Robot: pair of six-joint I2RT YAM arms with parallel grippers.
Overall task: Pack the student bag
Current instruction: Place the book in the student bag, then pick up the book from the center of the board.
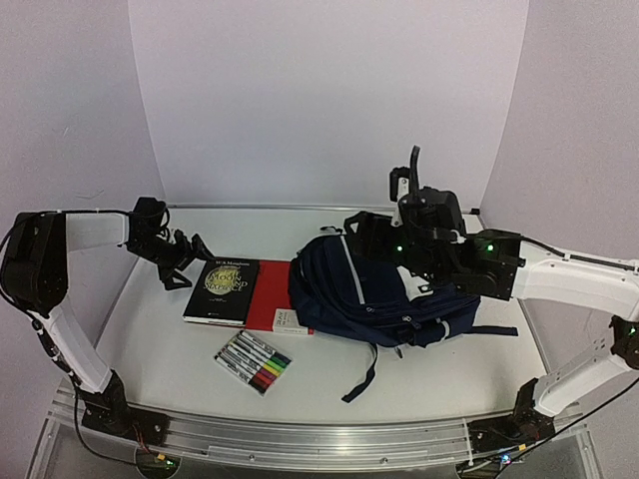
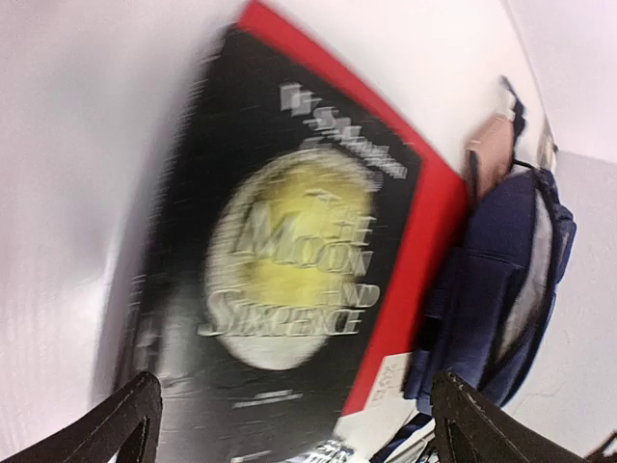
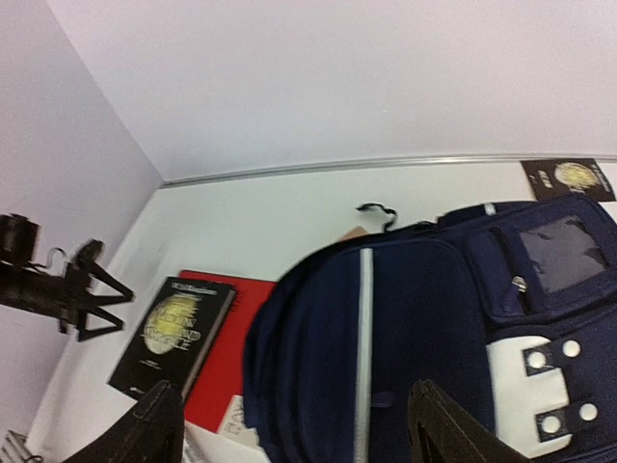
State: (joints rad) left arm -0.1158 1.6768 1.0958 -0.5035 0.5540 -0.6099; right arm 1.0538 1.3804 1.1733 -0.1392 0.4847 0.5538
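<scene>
The student bag (image 1: 369,294) lies on its side in the middle of the table, navy with a white stripe; it also fills the right wrist view (image 3: 405,338) and shows at the right of the left wrist view (image 2: 501,251). My right gripper (image 1: 384,239) hovers just over the bag's back edge, open (image 3: 299,434), nothing between its fingers. My left gripper (image 1: 190,261) stands open (image 2: 299,424) just left of a black book (image 1: 222,289) with a yellow moon cover (image 2: 289,260), and holds nothing. The black book rests on a red book (image 1: 272,304).
A white label shows on the red book's front right corner. A clear pack of coloured markers (image 1: 253,361) lies in front of the books. A dark strap (image 1: 361,379) trails from the bag toward the near edge. A small dark card (image 3: 569,178) lies near the back wall.
</scene>
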